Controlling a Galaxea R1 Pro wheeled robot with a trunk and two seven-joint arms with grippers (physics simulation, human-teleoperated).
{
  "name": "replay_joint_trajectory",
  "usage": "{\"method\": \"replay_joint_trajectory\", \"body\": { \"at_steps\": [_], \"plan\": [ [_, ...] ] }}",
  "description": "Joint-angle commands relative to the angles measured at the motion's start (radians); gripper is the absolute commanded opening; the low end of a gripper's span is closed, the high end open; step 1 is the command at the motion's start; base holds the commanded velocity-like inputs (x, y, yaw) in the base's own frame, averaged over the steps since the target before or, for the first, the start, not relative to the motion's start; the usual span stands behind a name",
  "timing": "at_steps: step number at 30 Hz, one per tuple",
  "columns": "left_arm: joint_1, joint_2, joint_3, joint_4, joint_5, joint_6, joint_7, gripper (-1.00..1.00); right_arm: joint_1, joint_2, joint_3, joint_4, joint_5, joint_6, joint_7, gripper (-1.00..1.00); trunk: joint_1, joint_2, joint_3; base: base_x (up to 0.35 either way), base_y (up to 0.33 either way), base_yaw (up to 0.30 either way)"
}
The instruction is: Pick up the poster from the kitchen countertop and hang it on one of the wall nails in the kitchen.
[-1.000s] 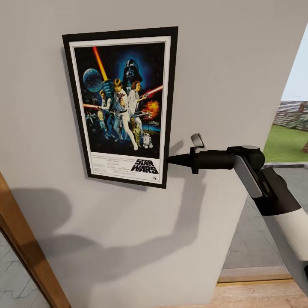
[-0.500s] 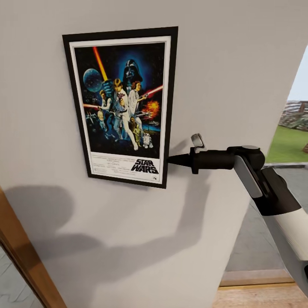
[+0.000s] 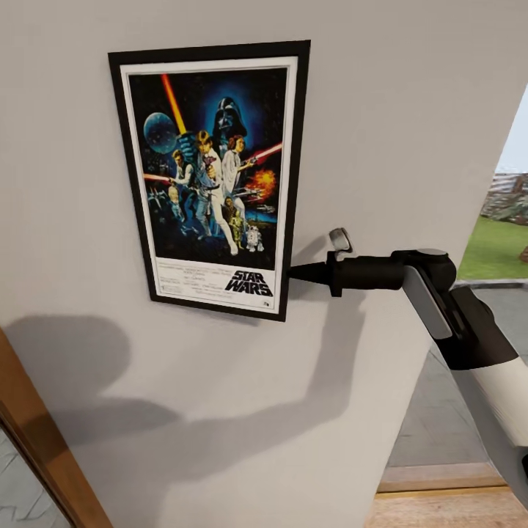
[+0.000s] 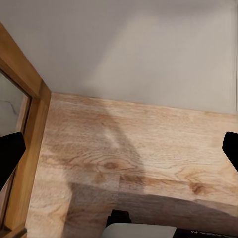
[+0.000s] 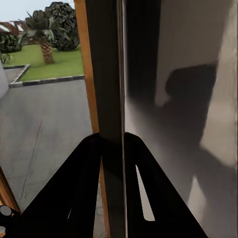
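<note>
Compared with a second earlier, the whole head view had shifted a little: the poster (image 3: 213, 176) sat slightly higher in the picture and the wooden door frame (image 3: 44, 455) at the lower left had slid further out, while the right gripper (image 3: 297, 273) kept its place at the poster's lower right edge.

At the far left, the door frame ran diagonally beside the grey wall (image 3: 220, 411). The poster was held in front of that wall, upright, its long axis vertical and leaning very slightly, with the picture right way up. Its thin black frame enclosed a white border and dark blue artwork, and the black title "STAR WARS" could be read at the bottom right; the small credits beside it were too fine to read.

To the right, the right gripper reached across horizontally, its dark tip meeting the poster's frame near the lower right corner. In the right wrist view its two black fingers (image 5: 74, 188) were closed on the poster's thin dark edge (image 5: 111, 99), one on each side. An outdoor lawn (image 3: 491, 246) showed past the wall's right end.

In the left wrist view the left gripper's fingertips (image 4: 10, 153) stood wide apart over the wooden floor (image 4: 139, 153), holding nothing.
</note>
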Motion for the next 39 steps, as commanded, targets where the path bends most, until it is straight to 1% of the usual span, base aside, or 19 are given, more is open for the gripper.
{"method": "replay_joint_trajectory", "body": {
  "at_steps": [1,23,24,25,26,29,30,39],
  "plan": [
    [0.000,-0.001,0.003,-0.001,0.000,-0.001,-0.006,1.00,0.000,-0.001,-0.002,0.000,-0.007,0.006,-0.002,-1.00,0.000,-0.001,0.000,0.000,0.000,0.000],
    [0.000,0.000,0.002,0.002,0.000,-0.001,-0.006,1.00,0.000,-0.001,-0.001,0.002,-0.006,0.006,-0.002,-1.00,0.000,-0.001,0.000,0.009,0.000,0.000],
    [0.000,0.000,0.002,0.002,0.000,-0.001,-0.006,1.00,0.000,-0.001,-0.001,0.003,-0.015,0.008,-0.003,-1.00,0.000,-0.001,0.000,0.107,0.000,0.000],
    [0.000,0.001,0.002,0.002,0.000,-0.001,-0.006,1.00,-0.049,-0.025,0.154,-0.178,-0.172,0.005,0.099,-1.00,0.000,-0.001,0.000,0.055,0.000,0.000],
    [0.000,0.001,0.002,0.003,0.001,-0.001,-0.006,1.00,-0.052,-0.033,0.141,-0.119,-0.169,0.009,0.114,1.00,0.000,-0.001,0.000,0.035,0.000,0.000],
    [0.000,0.002,0.002,0.003,0.001,-0.001,-0.006,1.00,-0.035,-0.016,0.124,-0.101,-0.151,0.005,0.097,1.00,0.000,-0.001,0.000,0.016,0.000,0.000],
    [0.000,0.001,0.002,0.003,0.001,-0.001,-0.006,1.00,0.000,-0.001,0.000,0.004,-0.006,0.004,-0.006,1.00,0.000,-0.001,0.000,0.007,0.000,0.000],
    [0.000,0.001,0.002,0.003,0.001,-0.001,-0.006,1.00,0.000,-0.001,0.000,-0.001,-0.007,0.005,-0.005,1.00,0.000,-0.001,0.000,0.001,0.000,0.000]
  ]
}}
